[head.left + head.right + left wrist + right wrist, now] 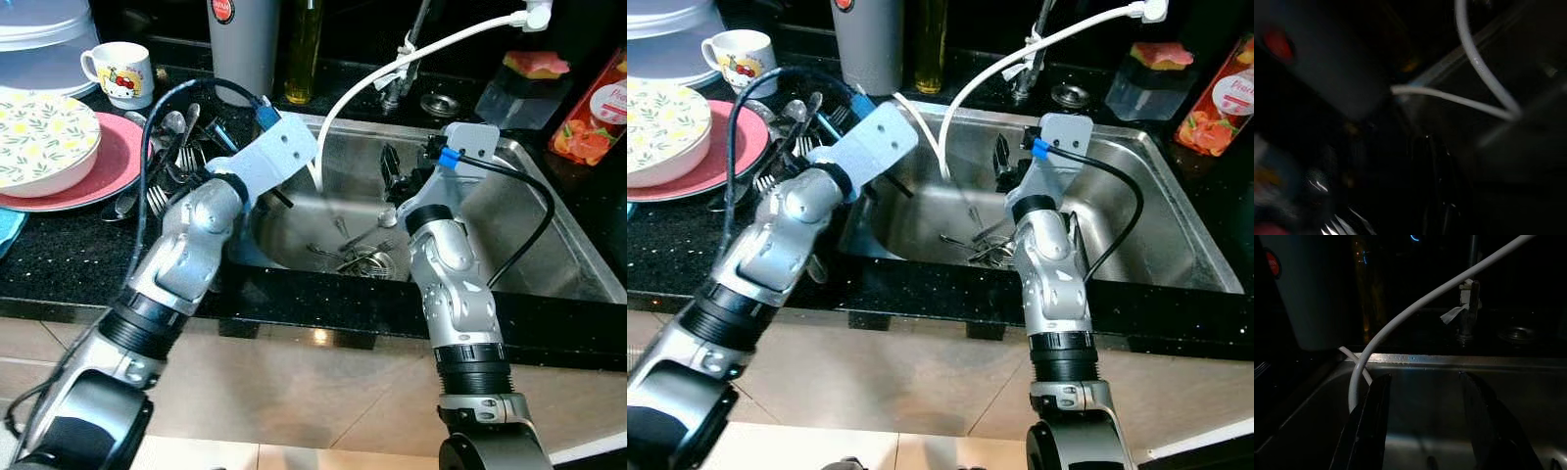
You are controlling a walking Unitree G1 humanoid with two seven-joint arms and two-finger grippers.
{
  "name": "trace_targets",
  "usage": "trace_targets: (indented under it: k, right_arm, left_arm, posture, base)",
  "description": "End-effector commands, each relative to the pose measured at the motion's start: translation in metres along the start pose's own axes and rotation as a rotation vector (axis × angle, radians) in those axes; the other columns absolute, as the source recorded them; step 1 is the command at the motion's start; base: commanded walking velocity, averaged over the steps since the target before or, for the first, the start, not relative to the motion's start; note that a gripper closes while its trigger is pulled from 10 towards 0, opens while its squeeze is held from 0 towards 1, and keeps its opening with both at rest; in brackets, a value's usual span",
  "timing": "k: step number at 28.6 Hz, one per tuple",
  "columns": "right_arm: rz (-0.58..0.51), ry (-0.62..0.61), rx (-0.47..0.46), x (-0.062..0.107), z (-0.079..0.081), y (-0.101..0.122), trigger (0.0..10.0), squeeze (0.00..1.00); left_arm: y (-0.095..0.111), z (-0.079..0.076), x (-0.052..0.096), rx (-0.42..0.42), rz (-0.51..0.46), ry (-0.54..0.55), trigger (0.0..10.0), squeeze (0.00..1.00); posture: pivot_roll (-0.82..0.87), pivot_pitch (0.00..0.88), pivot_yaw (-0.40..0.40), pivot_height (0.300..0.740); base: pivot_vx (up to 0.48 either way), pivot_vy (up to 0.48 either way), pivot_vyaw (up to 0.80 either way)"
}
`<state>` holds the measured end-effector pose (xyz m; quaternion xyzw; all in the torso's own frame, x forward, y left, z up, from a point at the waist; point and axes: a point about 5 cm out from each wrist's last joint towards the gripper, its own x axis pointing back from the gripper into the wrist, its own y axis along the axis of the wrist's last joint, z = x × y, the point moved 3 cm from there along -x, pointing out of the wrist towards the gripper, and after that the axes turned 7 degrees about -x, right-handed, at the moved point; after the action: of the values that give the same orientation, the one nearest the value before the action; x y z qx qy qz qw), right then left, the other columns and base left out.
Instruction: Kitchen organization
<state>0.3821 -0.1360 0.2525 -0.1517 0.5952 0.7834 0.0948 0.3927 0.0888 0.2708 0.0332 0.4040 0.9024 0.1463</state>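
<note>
My right gripper (1425, 382) is held open and level above the steel sink (549, 245), nothing between its two black fingers (1371, 421). It is above a few pieces of cutlery (358, 257) lying by the drain. My left gripper (277, 194) is at the sink's left rim, mostly hidden behind its grey wrist plate, next to a pile of forks and spoons (176, 157) on the black counter. A white hose (392, 73) curves from the back wall down into the sink between the two grippers.
On the left counter a flowered bowl (44, 137) sits on a pink plate (113, 162), with a cartoon mug (120, 70) behind. A grey tumbler (243, 39), oil bottle (304, 44) and faucet (404, 78) line the back. A red packet (593, 108) stands right.
</note>
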Motion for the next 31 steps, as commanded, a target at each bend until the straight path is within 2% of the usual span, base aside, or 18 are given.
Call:
trace_targets:
  k: [1,3,4,6,7,10,14,21,24,26,31]
  right_arm:
    - [0.001,-0.011,-0.005,0.0,-0.003,0.0,10.0,0.0]
    - [0.0,-0.011,-0.005,0.0,-0.002,0.0,10.0,0.0]
    - [-0.004,-0.009,-0.006,-0.001,-0.001,0.001,10.0,0.0]
    - [-0.004,-0.009,-0.006,-0.001,-0.001,0.001,10.0,0.0]
    - [-0.008,-0.006,-0.006,-0.001,-0.001,0.003,10.0,0.0]
    - [-0.013,-0.001,-0.007,-0.002,0.001,0.004,10.0,0.0]
    - [-0.015,0.001,-0.008,-0.002,0.002,0.005,10.0,0.0]
    - [-0.018,0.006,-0.008,-0.003,0.003,0.005,10.0,0.0]
    - [-0.02,0.007,-0.008,-0.003,0.004,0.006,10.0,0.0]
    - [-0.02,0.007,-0.008,-0.003,0.004,0.006,10.0,0.0]
    - [-0.019,0.008,-0.007,-0.003,0.004,0.005,10.0,0.0]
  left_arm:
    - [-0.007,-0.007,-0.005,0.113,0.053,-0.038,10.0,0.0]
    - [-0.009,-0.008,-0.007,0.143,0.064,-0.045,10.0,0.0]
    - [-0.013,-0.01,-0.012,0.221,0.084,-0.065,10.0,0.0]
    - [-0.013,-0.01,-0.012,0.221,0.084,-0.065,10.0,0.0]
    - [-0.016,-0.012,-0.017,0.314,0.101,-0.093,10.0,0.0]
    - [-0.021,-0.013,-0.025,0.422,0.133,-0.127,10.0,0.0]
    - [-0.025,-0.017,-0.031,0.477,0.162,-0.156,10.0,0.0]
    - [-0.021,-0.023,-0.036,0.47,0.156,-0.217,10.0,0.0]
    - [-0.022,-0.032,-0.039,0.551,0.176,-0.278,10.0,0.0]
    - [-0.022,-0.032,-0.039,0.56,0.176,-0.284,10.0,0.0]
    - [-0.026,-0.046,-0.038,0.64,0.223,-0.358,10.0,0.0]
  posture:
    - [0.26,0.088,-0.085,0.74]
    - [0.26,0.083,-0.084,0.74]
    - [0.26,0.083,-0.084,0.74]
    - [0.26,0.083,-0.084,0.74]
    - [0.25,0.076,-0.083,0.74]
    - [0.25,0.073,-0.081,0.74]
    - [0.25,0.065,-0.08,0.74]
    - [0.25,0.056,-0.081,0.74]
    - [0.24,0.052,-0.08,0.74]
    - [0.24,0.052,-0.08,0.74]
    - [0.24,0.05,-0.082,0.74]
  base:
    - [0.0,0.0,0.0]
    - [0.0,0.0,0.0]
    - [0.0,0.0,0.0]
    - [0.0,0.0,0.0]
    - [0.0,0.0,0.0]
    - [0.0,0.0,0.0]
    - [0.0,0.0,0.0]
    - [0.0,0.0,0.0]
    - [0.0,0.0,0.0]
    - [0.0,0.0,0.0]
    - [0.0,0.0,0.0]
